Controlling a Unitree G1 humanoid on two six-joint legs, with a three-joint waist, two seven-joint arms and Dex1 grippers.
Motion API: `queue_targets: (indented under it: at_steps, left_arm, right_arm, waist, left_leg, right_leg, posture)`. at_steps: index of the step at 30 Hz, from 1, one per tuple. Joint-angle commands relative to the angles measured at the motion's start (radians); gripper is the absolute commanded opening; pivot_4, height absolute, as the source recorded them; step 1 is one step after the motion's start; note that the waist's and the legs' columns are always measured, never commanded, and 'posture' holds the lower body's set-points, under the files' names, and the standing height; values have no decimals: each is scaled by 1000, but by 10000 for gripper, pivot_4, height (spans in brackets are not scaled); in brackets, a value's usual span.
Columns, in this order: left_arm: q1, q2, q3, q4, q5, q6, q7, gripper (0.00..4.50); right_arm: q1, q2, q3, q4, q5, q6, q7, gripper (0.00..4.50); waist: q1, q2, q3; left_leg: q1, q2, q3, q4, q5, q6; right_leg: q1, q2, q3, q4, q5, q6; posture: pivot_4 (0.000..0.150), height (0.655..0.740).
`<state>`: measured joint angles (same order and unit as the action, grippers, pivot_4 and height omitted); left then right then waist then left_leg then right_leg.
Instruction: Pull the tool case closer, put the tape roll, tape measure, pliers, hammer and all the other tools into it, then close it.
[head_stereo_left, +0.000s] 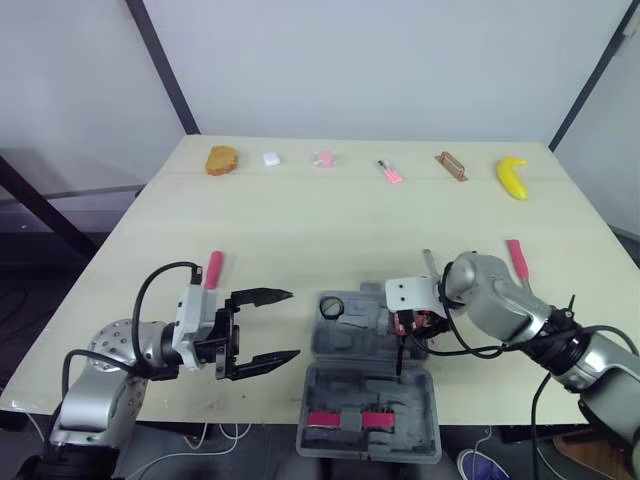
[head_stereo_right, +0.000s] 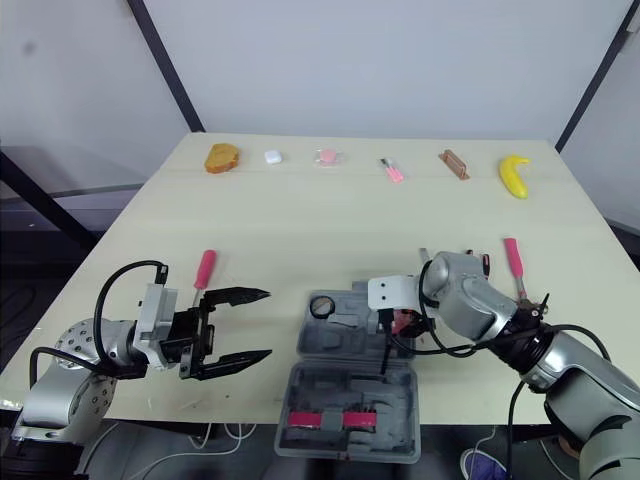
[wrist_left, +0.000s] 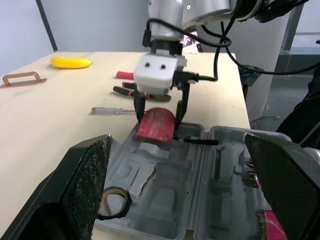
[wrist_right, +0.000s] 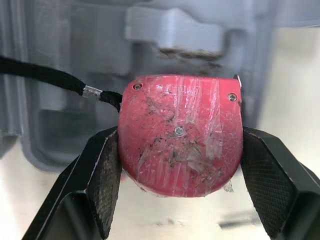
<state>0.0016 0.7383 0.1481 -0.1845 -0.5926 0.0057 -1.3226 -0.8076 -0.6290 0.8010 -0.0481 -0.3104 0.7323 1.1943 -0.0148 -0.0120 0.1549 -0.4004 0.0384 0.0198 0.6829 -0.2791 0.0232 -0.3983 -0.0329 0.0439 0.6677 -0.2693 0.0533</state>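
R gripper (head_stereo_left: 408, 322) clamps tape measure (wrist_right: 180, 135) at tool case (head_stereo_left: 372, 400) edge, lower centre; cord (wrist_right: 45, 72) may snag, seating it crooked. L gripper (head_stereo_left: 294, 324) fingers splayed, empty.

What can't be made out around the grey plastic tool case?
Right wrist view: the red tape measure, clamped in the right gripper, hides the compartment beneath it in the grey plastic tool case.
Eye views: the right arm covers most of the red-handled pliers.
Left wrist view: the bottom edge cuts off the case.

Right pincer (wrist_right: 180, 175) grips tape measure (wrist_right: 180, 135) over tool case (wrist_right: 170, 30).
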Motion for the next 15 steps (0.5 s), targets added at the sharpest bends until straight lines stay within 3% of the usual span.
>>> queue_targets:
  at_steps: [1, 10, 13, 15]
  left_arm:
    - [-5, 6, 16, -15, -3, -15, -8, 45000]
    - [2, 3, 16, -7, 6, -23, -25, 45000]
    - [9, 1, 14, -3, 11, -27, -34, 45000]
    - [11, 2, 14, -3, 11, -27, -36, 45000]
  right_arm:
    - [-15, 25, -1, 31, -27, -46, -14, 29357]
    - [7, 51, -35, 65, -58, -94, -39, 29357]
    - [24, 40, -47, 42, -60, -93, -32, 44143]
    - [31, 33, -63, 15, -62, -77, -31, 44694]
  waist:
    - [-2, 0, 0]
    - [-5, 0, 0]
    - [-4, 0, 0]
    - [-4, 0, 0]
  left_leg:
    - [0, 0, 0, 0, 0, 0]
    - [1, 0, 0, 0, 0, 0]
    - [1, 0, 0, 0, 0, 0]
    - [1, 0, 0, 0, 0, 0]
  right_leg:
    - [0, 0, 0, 0, 0, 0]
    - [0, 0, 0, 2, 0, 0]
    - [0, 0, 0, 2, 0, 0]
    - [0, 0, 0, 2, 0, 0]
  posture:
    - [1500, 7400]
    - [1500, 7400]
    - [1500, 7400]
    - [1500, 7400]
